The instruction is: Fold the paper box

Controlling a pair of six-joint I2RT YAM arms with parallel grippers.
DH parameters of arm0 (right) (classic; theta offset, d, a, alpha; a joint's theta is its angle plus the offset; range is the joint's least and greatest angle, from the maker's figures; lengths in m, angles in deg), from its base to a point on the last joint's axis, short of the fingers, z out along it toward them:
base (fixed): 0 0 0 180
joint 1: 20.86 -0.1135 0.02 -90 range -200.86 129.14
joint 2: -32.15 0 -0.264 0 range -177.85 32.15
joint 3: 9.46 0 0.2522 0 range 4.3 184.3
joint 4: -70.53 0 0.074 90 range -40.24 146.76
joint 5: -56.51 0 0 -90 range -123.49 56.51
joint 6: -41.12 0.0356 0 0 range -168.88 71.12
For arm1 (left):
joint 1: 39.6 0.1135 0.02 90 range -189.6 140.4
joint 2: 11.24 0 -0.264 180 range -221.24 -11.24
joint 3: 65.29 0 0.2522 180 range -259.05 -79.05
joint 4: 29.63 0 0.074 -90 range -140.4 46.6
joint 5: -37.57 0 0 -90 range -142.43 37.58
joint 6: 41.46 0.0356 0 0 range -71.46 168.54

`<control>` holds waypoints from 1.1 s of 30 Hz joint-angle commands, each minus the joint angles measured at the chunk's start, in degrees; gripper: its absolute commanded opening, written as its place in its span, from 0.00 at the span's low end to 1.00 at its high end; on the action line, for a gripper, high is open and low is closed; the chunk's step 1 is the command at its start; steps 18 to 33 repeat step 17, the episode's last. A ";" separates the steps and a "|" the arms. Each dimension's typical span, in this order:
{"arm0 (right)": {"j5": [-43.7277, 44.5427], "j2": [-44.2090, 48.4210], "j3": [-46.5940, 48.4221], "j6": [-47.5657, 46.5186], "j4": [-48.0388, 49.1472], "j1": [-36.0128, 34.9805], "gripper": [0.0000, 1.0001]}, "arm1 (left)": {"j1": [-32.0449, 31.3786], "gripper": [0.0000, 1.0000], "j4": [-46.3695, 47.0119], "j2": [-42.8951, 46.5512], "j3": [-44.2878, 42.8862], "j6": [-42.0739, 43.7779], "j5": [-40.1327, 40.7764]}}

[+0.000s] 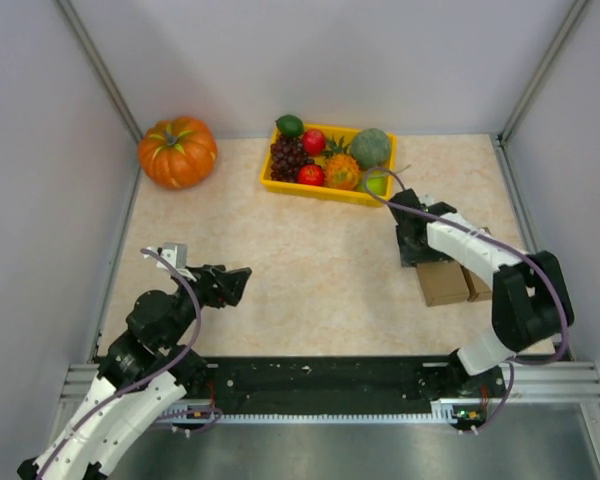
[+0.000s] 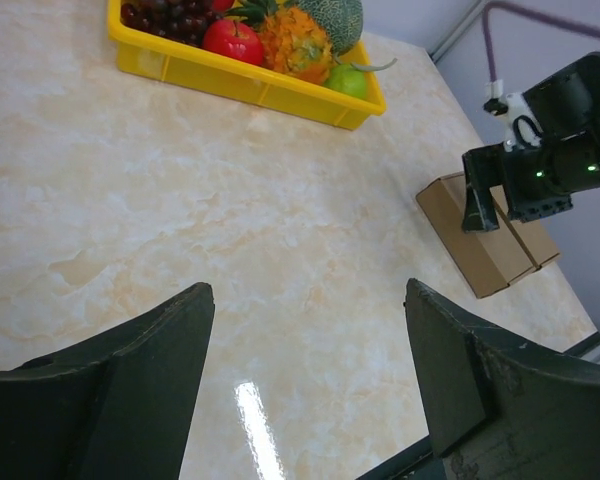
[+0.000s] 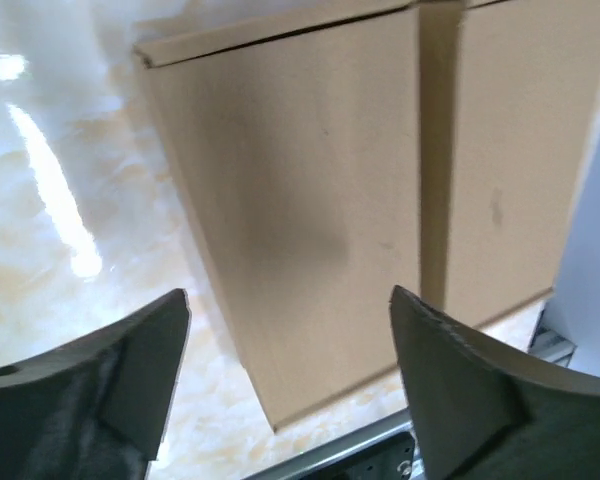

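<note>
The brown paper box (image 1: 452, 282) lies flat on the table at the right; it also shows in the left wrist view (image 2: 488, 246) and fills the right wrist view (image 3: 350, 190). My right gripper (image 1: 414, 248) hangs open just above the box's far left edge, and in its own view (image 3: 290, 300) the jaws stand wide apart with nothing between them. My left gripper (image 1: 235, 284) is open and empty over bare table at the near left, far from the box; its jaws are spread wide in the left wrist view (image 2: 310, 290).
A yellow tray (image 1: 325, 185) with fruit stands at the back centre, also in the left wrist view (image 2: 240, 80). An orange pumpkin (image 1: 178, 151) sits at the back left. Grey walls close in both sides, and a metal rail (image 1: 330, 385) runs along the near edge.
</note>
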 commanded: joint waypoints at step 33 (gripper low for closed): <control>-19.82 61.58 -0.58 -2.94 7.58 -13.03 0.99 | 0.19 0.91 3.81 -4.33 -7.92 -2.29 -1.00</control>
